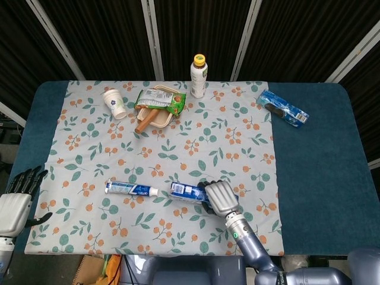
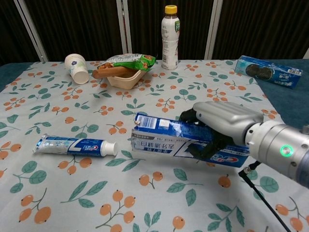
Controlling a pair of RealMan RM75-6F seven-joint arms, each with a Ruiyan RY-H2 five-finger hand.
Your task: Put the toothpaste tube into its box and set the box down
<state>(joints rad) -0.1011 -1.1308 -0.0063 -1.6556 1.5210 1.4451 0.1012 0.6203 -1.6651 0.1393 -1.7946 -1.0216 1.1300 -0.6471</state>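
The blue and white toothpaste box (image 2: 164, 139) (image 1: 185, 190) is held by my right hand (image 2: 219, 126) (image 1: 218, 198), whose fingers wrap its right half. Its left end with the opened flap is tilted up off the cloth and points left. The toothpaste tube (image 2: 75, 146) (image 1: 130, 189) lies flat on the floral cloth just left of the box, cap toward the box, a short gap between them. My left hand (image 1: 18, 199) hovers off the table's left edge with fingers spread, holding nothing; the chest view does not show it.
At the back stand a white drink bottle (image 2: 170, 37), a tipped paper cup (image 2: 77, 68) and a bowl with a sausage and a green snack bag (image 2: 126, 70). A blue cookie pack (image 2: 268, 71) lies at the back right on the dark blue table.
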